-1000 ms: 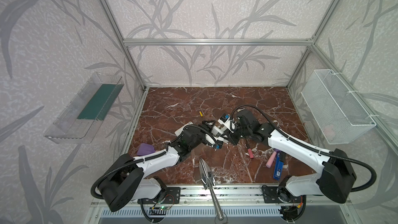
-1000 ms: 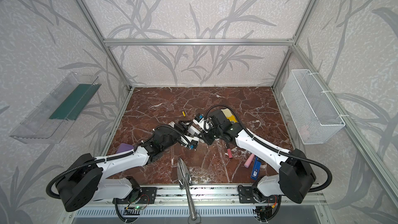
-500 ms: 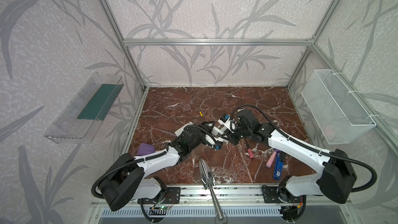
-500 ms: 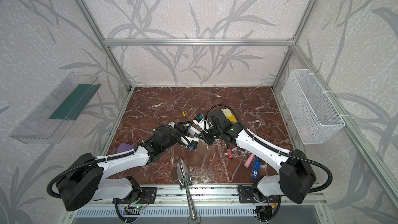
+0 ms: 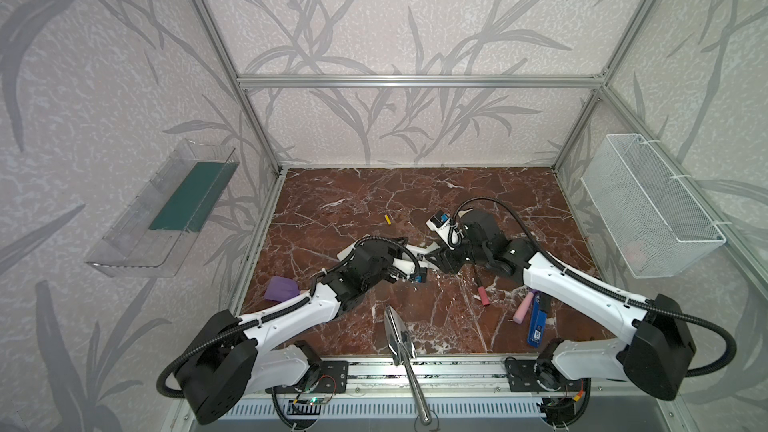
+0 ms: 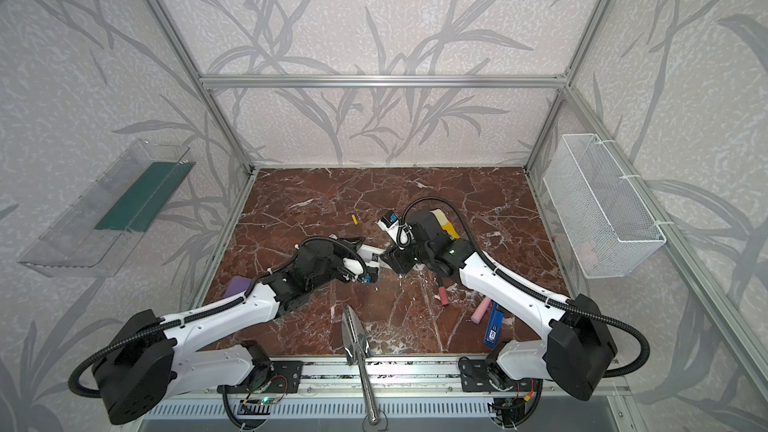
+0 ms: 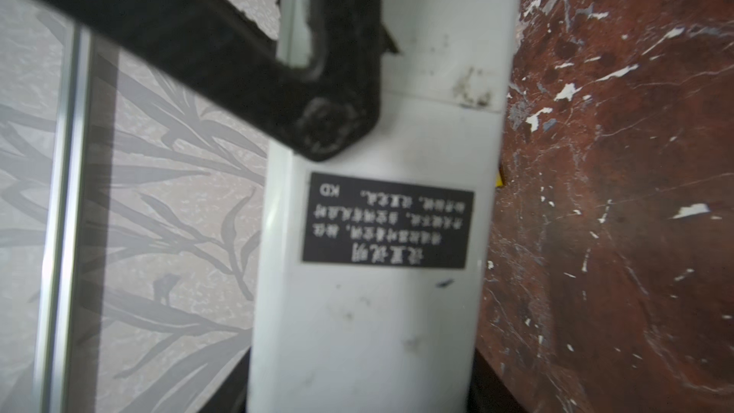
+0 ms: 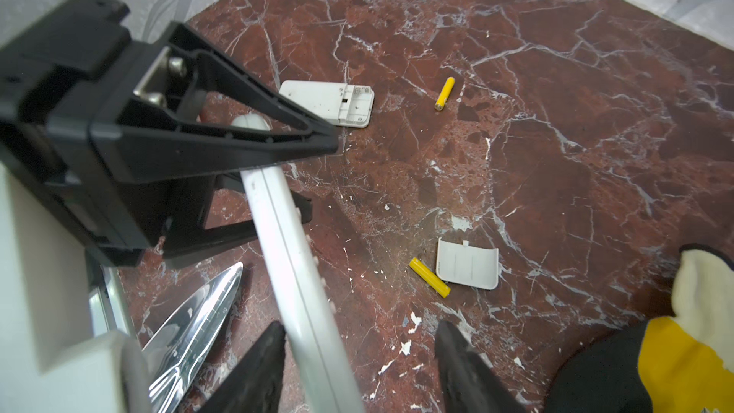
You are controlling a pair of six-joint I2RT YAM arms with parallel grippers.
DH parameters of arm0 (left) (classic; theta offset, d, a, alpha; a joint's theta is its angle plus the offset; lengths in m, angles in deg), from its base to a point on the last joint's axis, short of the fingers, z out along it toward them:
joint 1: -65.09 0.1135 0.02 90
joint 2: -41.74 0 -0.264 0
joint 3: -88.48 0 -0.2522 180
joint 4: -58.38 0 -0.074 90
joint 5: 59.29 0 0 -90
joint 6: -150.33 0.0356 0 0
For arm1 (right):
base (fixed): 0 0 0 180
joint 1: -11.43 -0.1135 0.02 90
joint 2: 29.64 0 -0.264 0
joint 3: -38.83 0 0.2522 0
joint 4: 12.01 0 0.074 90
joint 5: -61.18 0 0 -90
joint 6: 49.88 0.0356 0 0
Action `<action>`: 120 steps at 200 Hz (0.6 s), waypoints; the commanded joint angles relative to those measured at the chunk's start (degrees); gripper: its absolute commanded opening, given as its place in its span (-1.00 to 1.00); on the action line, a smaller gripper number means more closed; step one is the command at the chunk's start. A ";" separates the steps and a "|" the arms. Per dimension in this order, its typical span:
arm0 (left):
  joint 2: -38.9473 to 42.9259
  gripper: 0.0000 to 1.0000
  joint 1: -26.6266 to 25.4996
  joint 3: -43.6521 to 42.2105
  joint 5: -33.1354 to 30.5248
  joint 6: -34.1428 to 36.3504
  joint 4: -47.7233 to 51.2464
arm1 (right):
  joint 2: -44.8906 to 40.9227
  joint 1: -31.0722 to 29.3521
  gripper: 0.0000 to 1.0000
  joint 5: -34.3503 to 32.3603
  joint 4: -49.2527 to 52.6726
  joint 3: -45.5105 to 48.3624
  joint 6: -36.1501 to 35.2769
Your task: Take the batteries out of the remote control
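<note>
My left gripper (image 7: 361,399) is shut on a white remote control (image 7: 381,303) with a black label, held above the marble floor; the remote also shows in both top views (image 5: 415,251) (image 6: 371,254). My right gripper (image 8: 359,325) is open at the remote's other end, and the remote's edge (image 8: 294,272) runs close beside one finger (image 8: 258,371). Two yellow batteries (image 8: 445,93) (image 8: 429,276) lie loose on the floor, one against a white battery cover (image 8: 468,268). The far battery (image 5: 387,219) shows in both top views.
Another white plastic piece (image 8: 329,103) lies on the floor beyond the left gripper. A metal trowel (image 5: 399,334) sits at the front edge. A pink-handled screwdriver (image 5: 482,292), pink foam cylinder (image 5: 523,308) and blue item (image 5: 538,322) lie front right, a purple block (image 5: 280,288) front left.
My right gripper's jaws have spread wide apart. Both arms have stayed nearly in place, and the left gripper has just closed on the remote.
</note>
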 commanded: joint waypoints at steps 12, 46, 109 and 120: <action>3.32 -0.31 -0.27 3.79 2.59 -12.46 12.43 | -5.16 0.29 0.33 -3.92 -3.47 1.02 5.18; 4.78 -0.31 -0.17 4.67 2.77 -18.16 15.39 | -7.75 1.66 0.35 -3.41 -3.01 2.05 7.69; 3.62 -0.31 -0.14 7.84 4.37 -26.13 20.74 | -7.75 6.34 0.22 9.53 -3.73 4.69 10.81; 3.34 -0.31 -0.07 8.23 5.20 -26.71 21.49 | -7.47 6.36 0.19 11.29 -4.66 5.47 11.15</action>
